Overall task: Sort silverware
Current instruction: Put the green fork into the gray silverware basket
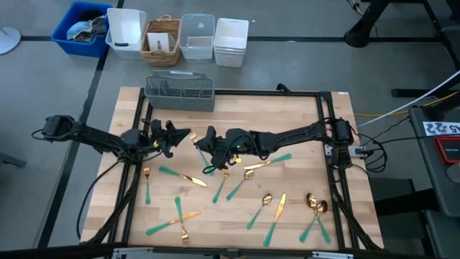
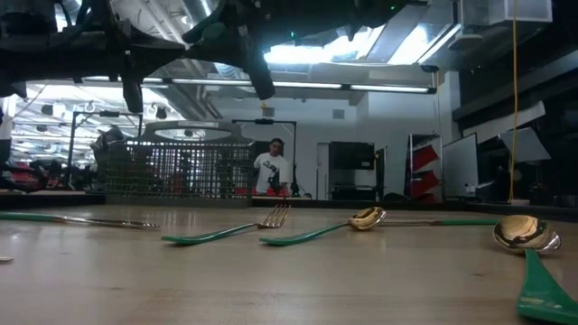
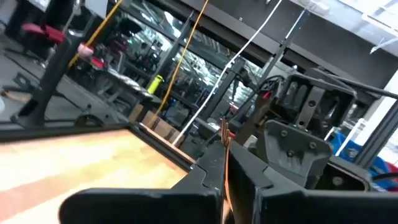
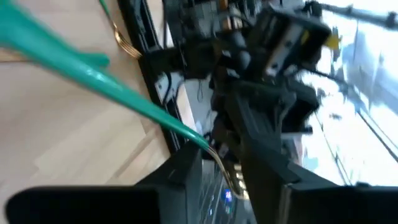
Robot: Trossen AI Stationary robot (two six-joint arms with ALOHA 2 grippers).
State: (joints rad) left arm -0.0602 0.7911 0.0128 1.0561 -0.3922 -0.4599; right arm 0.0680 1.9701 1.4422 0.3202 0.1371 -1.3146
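Gold-and-teal silverware (image 1: 276, 208) lies spread over the wooden table (image 1: 302, 129) from above, where the left gripper (image 1: 188, 136) and right gripper (image 1: 201, 142) nearly meet, while the left wrist view shows its fingers (image 3: 205, 171) pinched shut on a thin gold tip (image 3: 225, 134), and the right wrist view shows a teal-handled fork (image 4: 93, 71) between its parted fingers (image 4: 180, 168).

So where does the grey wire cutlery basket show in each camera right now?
High view: wire basket at the table's far edge, left of centre.
Low view: behind the cutlery, left of centre, seen side-on.
Left wrist view: I cannot find it.
Right wrist view: not in it.
Shared landmark: the light wooden table top, visible in all four views.
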